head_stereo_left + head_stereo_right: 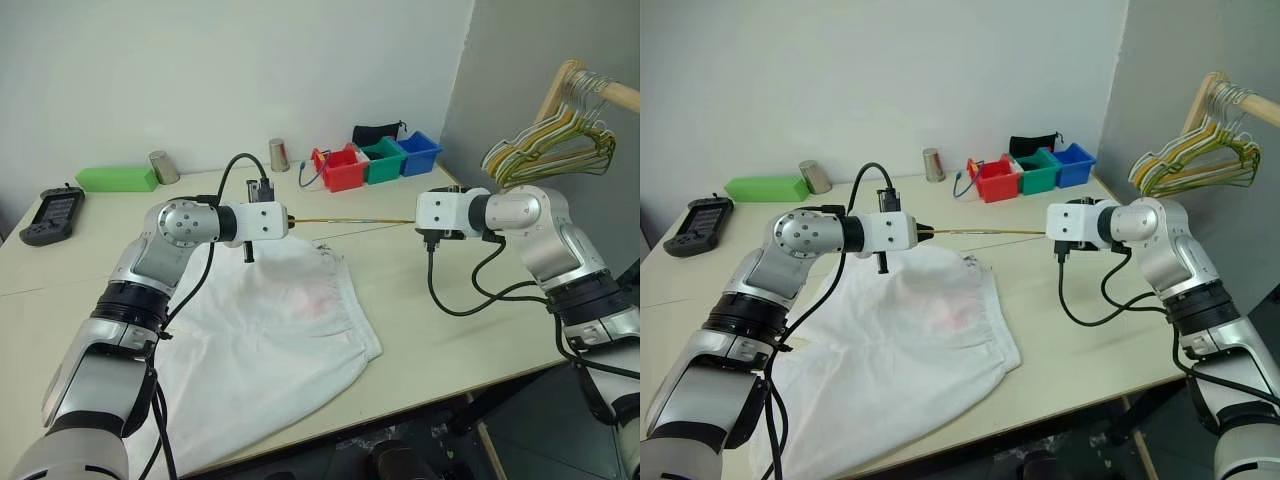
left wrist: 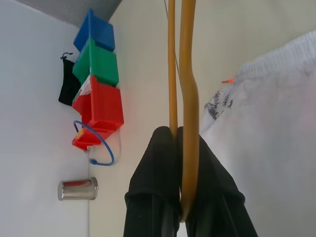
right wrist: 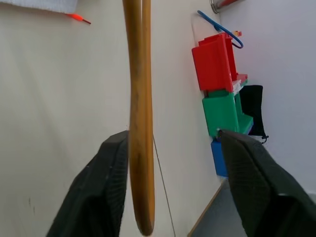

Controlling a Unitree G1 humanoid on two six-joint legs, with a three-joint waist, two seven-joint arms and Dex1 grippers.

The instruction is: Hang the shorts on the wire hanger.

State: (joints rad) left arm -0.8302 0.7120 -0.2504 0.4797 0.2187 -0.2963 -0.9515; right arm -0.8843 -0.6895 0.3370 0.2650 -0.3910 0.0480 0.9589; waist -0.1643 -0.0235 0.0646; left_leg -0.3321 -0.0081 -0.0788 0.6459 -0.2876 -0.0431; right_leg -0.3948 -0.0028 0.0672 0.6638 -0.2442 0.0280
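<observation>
A pale table (image 1: 420,330) stands against a white wall, its right edge beside a rail of bunched hangers (image 1: 545,145). The shorts (image 1: 270,340) lie flat at front left, reaching the front edge. Above them the left gripper (image 2: 178,148) is clamped on the wire hanger (image 1: 350,221), held level, its far part over bare tabletop. The right gripper (image 3: 173,143) straddles its far end, fingers apart.
</observation>
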